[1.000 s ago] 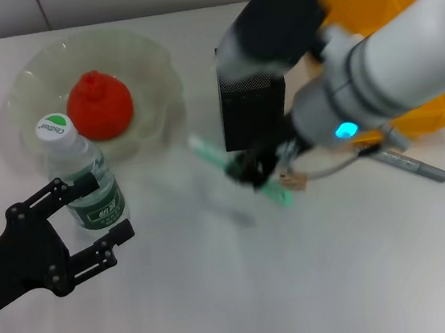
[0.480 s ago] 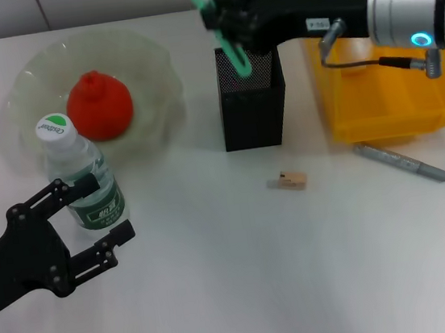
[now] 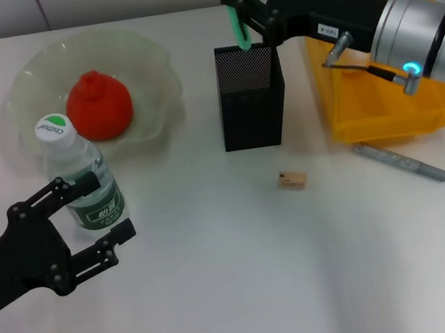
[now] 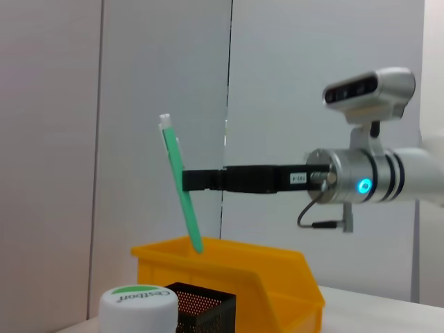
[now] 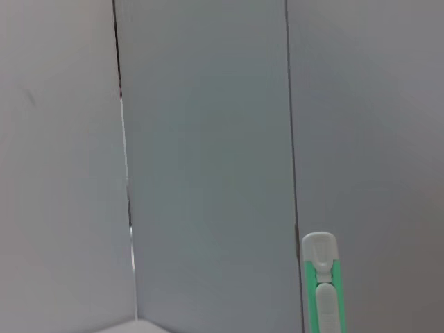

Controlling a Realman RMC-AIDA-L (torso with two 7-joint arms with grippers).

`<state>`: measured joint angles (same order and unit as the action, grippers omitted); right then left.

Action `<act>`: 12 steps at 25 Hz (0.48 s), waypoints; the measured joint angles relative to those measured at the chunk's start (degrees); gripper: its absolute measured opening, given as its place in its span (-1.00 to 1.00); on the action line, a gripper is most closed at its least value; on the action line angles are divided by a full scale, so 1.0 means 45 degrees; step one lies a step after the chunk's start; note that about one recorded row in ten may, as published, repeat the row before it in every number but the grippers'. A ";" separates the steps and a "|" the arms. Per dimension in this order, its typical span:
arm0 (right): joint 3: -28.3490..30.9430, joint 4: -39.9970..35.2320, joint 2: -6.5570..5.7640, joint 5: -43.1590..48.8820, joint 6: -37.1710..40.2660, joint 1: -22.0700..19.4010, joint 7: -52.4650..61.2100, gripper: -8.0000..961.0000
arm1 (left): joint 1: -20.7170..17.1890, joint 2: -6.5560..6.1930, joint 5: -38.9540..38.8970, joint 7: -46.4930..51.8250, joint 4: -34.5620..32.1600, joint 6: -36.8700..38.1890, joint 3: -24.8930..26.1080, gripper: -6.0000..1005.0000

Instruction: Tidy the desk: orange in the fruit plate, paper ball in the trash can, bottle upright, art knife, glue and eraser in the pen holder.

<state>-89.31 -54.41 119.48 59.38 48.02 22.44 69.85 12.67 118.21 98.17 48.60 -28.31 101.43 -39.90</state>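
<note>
The left gripper (image 3: 83,220) hangs low over the near-left of the desk, its fingers spread apart with nothing between them. Just beyond its far fingertip stands the bottle (image 3: 81,176) — upright, cap on top — and further off in the same direction lies the fruit plate (image 3: 153,61) with the orange (image 3: 99,105) sitting in it.

Moving right, the pen holder (image 3: 252,108) stands directly below the right gripper (image 3: 243,18), which is clamped on the art knife (image 3: 232,15) at about mid-length. The knife's long axis runs close to vertical, slightly tilted, white tip up; in the left wrist view its lower end hangs above the holder's open mouth and apart from it, though how well it lines up with the opening is hard to judge from either view. The coming move looks like a straight descent, and this arm is plainly the nearer one — the left is well apart from the holder.

Below and nearer the robot than the right gripper, the eraser (image 3: 292,180) lies on the desk; to its right lies the glue (image 3: 401,162), beside the near wall of the trash can (image 3: 387,118).

The knife's upper end is cut off in the head view, and the can's inside is largely hidden by the arm. No paper ball is visible.
</note>
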 joint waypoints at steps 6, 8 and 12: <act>0.0024 0.3254 0.0003 -0.1777 0.0697 0.1308 -0.2204 -0.64 | -0.0002 0.0000 0.0000 0.0002 0.0004 0.0000 -0.0031 0.56; 0.0026 0.3937 0.0006 -0.1854 0.0717 0.1619 -0.2358 -0.64 | 0.0003 0.0001 0.0000 0.0002 0.0004 0.0000 -0.0045 0.56; 0.0033 0.4302 0.0056 -0.1886 0.0738 0.1654 -0.2814 -0.64 | -0.0009 0.0001 0.0000 -0.0007 0.0004 -0.0001 -0.0070 0.56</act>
<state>-89.16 -35.05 119.73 50.89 51.34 29.88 57.19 12.63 118.21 98.17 48.56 -28.30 101.42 -40.21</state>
